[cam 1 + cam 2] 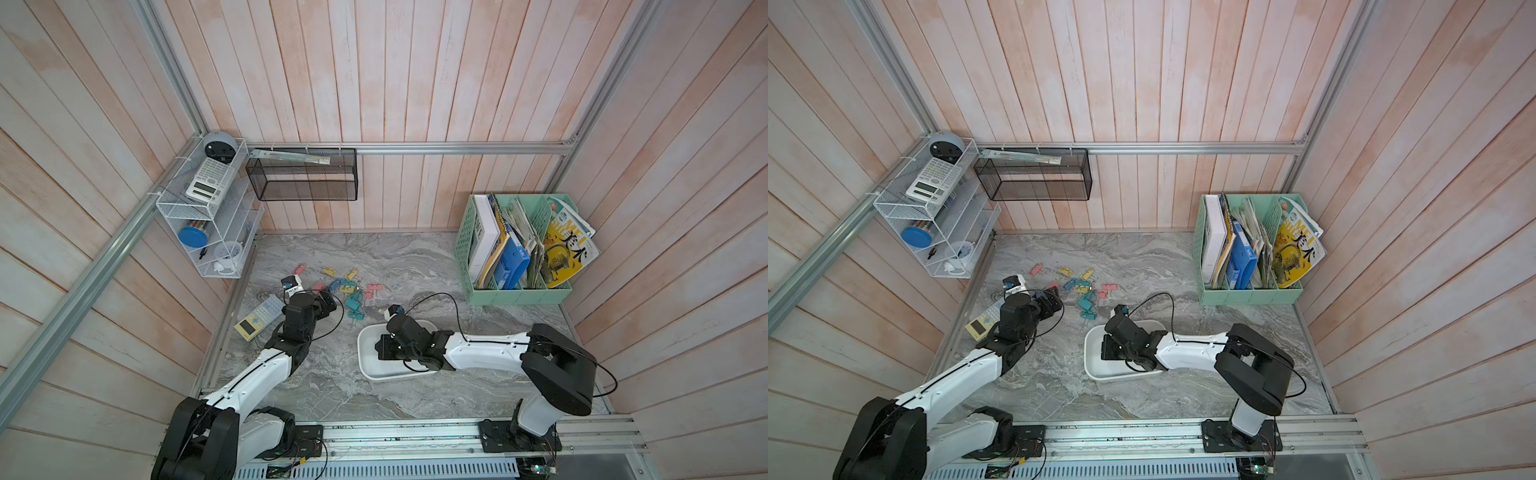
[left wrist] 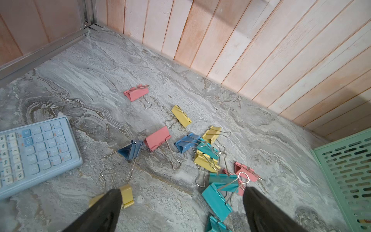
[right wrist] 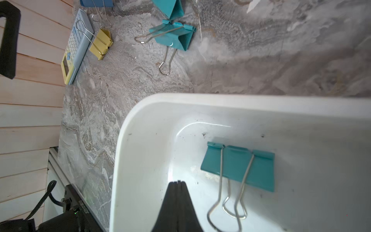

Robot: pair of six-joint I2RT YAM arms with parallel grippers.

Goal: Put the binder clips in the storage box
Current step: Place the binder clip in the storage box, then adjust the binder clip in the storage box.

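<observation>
Several pastel binder clips (image 1: pixel 347 289) lie scattered on the marble table, seen in both top views. My left gripper (image 2: pixel 181 192) hovers open over them. A teal clip (image 2: pixel 216 200) lies between its fingers, near one of them, and a yellow clip (image 2: pixel 126 194) lies beside the other finger. The white storage box (image 1: pixel 369 366) sits right of the pile. My right gripper (image 3: pixel 177 182) is shut inside it with nothing between its jaws. One teal clip (image 3: pixel 239 166) lies flat on the box floor beside the gripper.
A yellow-and-blue calculator (image 1: pixel 257 318) lies left of the clips, close to the side wall. A mint green file basket (image 1: pixel 519 249) full of books stands at the back right. A black mesh basket (image 1: pixel 303 174) and a white wire shelf (image 1: pixel 203 212) hang on the walls.
</observation>
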